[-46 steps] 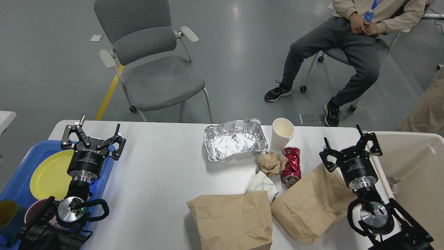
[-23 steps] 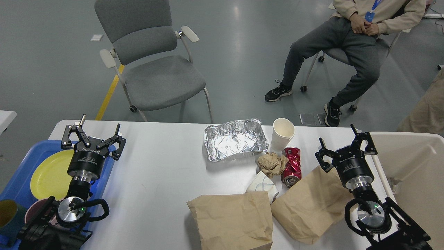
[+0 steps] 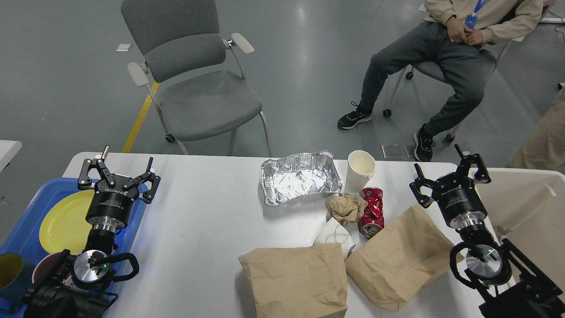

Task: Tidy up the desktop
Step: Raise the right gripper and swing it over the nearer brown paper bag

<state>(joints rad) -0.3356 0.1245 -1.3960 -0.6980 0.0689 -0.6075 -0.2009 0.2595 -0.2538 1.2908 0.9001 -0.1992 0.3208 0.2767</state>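
The right gripper [image 3: 450, 173] hovers with its fingers spread wide and nothing between them, above the far right corner of the desktop [image 3: 207, 212], just beside the rim of a cream-white bin [image 3: 529, 194] at the table's right edge. Below it, a flat brown paper bag [image 3: 397, 260] lies on the white surface, its corner reaching toward the arm. Left of that bag sit a crushed red can [image 3: 371, 210], a crumpled brown paper wad [image 3: 346, 208] touching the can, a white paper cup [image 3: 359, 170] standing upright behind them, and a foil tray [image 3: 300, 177] beside the cup. A squashed white cup [image 3: 334, 236] rests against a second paper bag [image 3: 295, 278] at the near edge. Across the desktop, the left gripper [image 3: 118, 173] is likewise splayed open and empty, above the edge of a blue tray [image 3: 22, 229] holding a yellow plate [image 3: 62, 221]. The desktop fills the lower half of the head view.
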